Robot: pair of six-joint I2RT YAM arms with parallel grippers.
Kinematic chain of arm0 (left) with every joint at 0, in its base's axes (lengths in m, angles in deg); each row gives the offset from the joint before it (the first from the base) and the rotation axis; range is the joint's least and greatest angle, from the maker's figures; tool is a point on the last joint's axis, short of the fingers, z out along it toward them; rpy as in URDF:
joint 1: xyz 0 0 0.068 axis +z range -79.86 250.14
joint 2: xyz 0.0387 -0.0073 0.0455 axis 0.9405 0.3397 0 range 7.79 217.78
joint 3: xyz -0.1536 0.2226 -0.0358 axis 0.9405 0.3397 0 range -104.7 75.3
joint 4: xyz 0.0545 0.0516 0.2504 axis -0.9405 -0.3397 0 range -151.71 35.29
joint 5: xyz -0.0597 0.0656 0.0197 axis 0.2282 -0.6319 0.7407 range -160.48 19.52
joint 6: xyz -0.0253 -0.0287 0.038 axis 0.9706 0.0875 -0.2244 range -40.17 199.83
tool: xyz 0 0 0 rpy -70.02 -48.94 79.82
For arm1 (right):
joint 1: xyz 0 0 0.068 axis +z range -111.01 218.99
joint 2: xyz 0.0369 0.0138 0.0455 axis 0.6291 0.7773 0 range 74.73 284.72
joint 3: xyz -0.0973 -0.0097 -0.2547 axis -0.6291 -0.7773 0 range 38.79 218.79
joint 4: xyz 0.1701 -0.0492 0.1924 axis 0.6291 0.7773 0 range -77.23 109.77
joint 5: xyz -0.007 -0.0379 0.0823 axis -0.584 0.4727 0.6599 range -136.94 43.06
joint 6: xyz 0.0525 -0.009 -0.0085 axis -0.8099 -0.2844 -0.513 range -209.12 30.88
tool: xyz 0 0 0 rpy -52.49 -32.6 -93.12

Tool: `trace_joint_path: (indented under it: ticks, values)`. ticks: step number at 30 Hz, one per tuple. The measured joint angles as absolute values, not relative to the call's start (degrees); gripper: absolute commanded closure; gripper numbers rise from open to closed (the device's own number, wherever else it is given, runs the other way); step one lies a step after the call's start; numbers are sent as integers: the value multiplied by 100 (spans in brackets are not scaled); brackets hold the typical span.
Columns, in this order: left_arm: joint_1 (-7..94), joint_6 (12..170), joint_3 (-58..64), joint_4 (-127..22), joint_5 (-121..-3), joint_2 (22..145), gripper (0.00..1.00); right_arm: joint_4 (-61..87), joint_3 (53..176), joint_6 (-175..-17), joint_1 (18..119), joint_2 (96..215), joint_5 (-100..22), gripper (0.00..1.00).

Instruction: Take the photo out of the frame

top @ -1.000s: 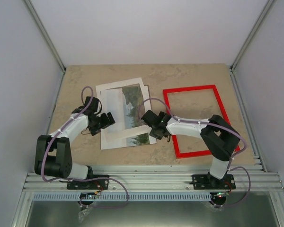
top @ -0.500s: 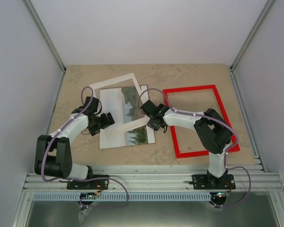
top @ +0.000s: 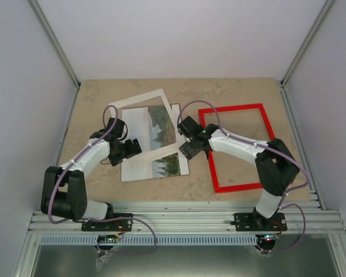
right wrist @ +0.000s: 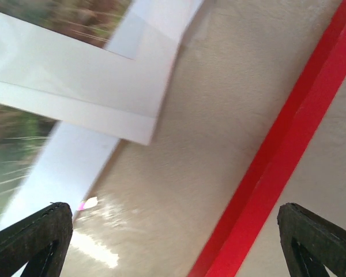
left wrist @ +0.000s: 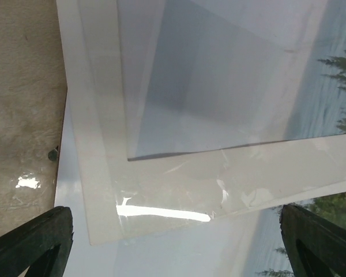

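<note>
The photo (top: pixel 156 130), a landscape print with trees, lies on the table left of centre, and the white cut-out mat (top: pixel 137 101) rests tilted across it. The red frame (top: pixel 239 186) lies flat to the right, nothing inside it, away from the photo. My left gripper (top: pixel 134 148) hovers open over the photo's left part; its view shows the mat (left wrist: pixel 179 184) and the photo (left wrist: pixel 334 75) between wide fingers (left wrist: pixel 34 242). My right gripper (top: pixel 188 149) is open between photo and frame, above the frame's left bar (right wrist: pixel 277 167) and the mat's corner (right wrist: pixel 104 86).
The beige stone-look tabletop (top: pixel 230 92) is boxed in by pale walls at the back and both sides. A metal rail (top: pixel 184 219) runs along the near edge, where both arm bases are bolted.
The white mat swung out of line with the photo and now lies tilted. My right gripper then rose a little and turned. The left arm barely moved.
</note>
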State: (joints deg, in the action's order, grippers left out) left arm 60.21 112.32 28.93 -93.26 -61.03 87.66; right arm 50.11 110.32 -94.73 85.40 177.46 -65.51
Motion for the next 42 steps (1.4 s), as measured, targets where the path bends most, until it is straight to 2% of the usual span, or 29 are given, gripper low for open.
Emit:
trace_joint_path:
  ticks: [10,16,24,42]
  values:
    - [5964,11241,2936,-9343,-6188,8607,0,4821,10354,-11193,8540,17008,-4396,6]
    - [5961,11330,3085,-9264,-6204,8607,0,4568,10171,-11827,8623,17014,-3854,11]
    - [5961,11525,3341,-9072,-6171,8637,0,4268,10173,-12303,8822,17296,-3771,20]
    - [5907,11584,3415,-8849,-5915,8749,0,4334,10343,-12581,9025,17679,-4424,19]
